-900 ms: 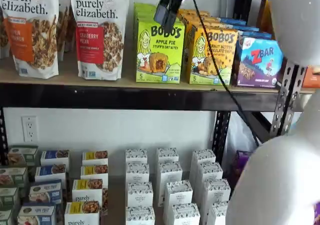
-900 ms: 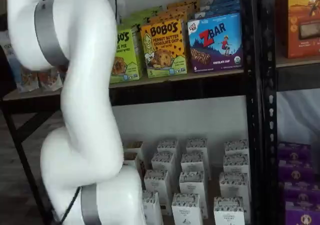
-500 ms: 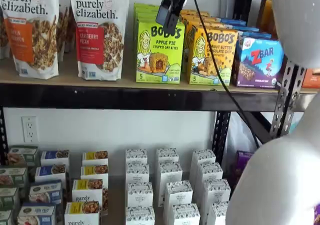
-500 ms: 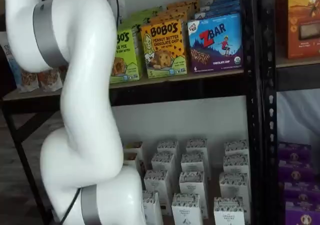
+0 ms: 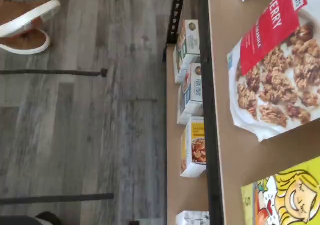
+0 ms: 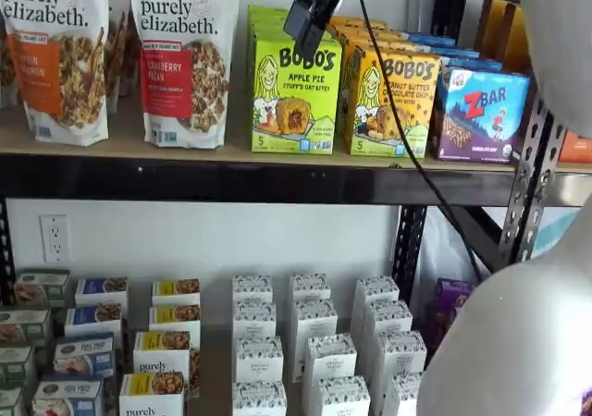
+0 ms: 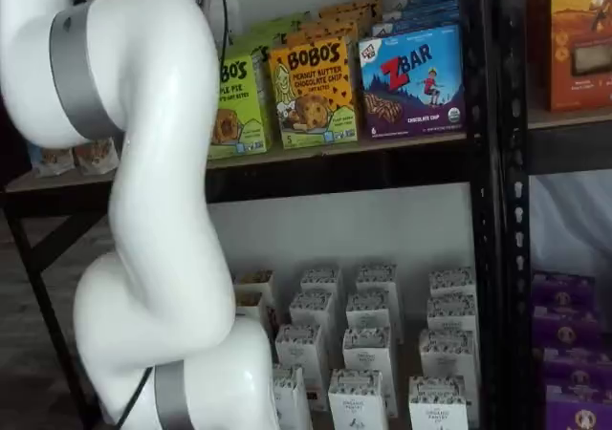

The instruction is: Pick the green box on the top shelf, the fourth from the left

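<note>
The green box (image 6: 294, 97) stands upright on the top shelf (image 6: 231, 180), lime-green with "BOBO'S Apple Pie" and a cartoon girl. My gripper (image 6: 308, 18) hangs from the upper edge in a shelf view, its black fingers in front of the box's upper part. No gap shows between them and they hold nothing. In a shelf view the white arm hides the gripper and covers the left side of the green box (image 7: 239, 100). The wrist view shows the box's corner with the girl's face (image 5: 287, 195) on the tan board (image 5: 235, 150).
A red-label granola bag (image 6: 183, 60) stands left of the green box and an orange-label one (image 6: 55, 55) beyond it. A yellow-orange Bobo's box (image 6: 390, 102) and a blue Zbar box (image 6: 479, 113) stand to the right. Small white cartons (image 6: 310, 342) fill the lower level. A black upright (image 6: 527, 185) stands at right.
The gripper has shifted slightly left and stays in front of the green box's top. The arm has leaned a little left, uncovering more of the box.
</note>
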### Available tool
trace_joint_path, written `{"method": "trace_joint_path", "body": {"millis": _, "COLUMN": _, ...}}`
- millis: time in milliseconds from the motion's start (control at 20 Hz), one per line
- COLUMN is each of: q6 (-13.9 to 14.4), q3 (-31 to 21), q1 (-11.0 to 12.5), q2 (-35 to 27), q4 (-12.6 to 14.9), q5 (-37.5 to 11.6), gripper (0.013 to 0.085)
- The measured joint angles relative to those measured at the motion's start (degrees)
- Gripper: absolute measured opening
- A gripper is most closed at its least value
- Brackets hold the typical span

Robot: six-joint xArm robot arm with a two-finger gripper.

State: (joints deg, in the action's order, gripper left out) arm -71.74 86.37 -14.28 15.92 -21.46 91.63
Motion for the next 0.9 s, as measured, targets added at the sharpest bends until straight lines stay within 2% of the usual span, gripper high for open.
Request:
{"method": "trace_joint_path", "body": {"millis": 400, "q6": -0.80, "q3": -1.34, "q1": 0.75, "q2": 0.37, "q4": -1.78, "q5": -3.70, "gripper": 0.0850}}
{"method": "trace_joint_path", "body": {"millis": 900, "q6": -2.17, "q3": -0.31, "q1": 1.85, "q2": -1.80, "q4": -2.08, "q5": -6.57, "gripper": 0.0850}}
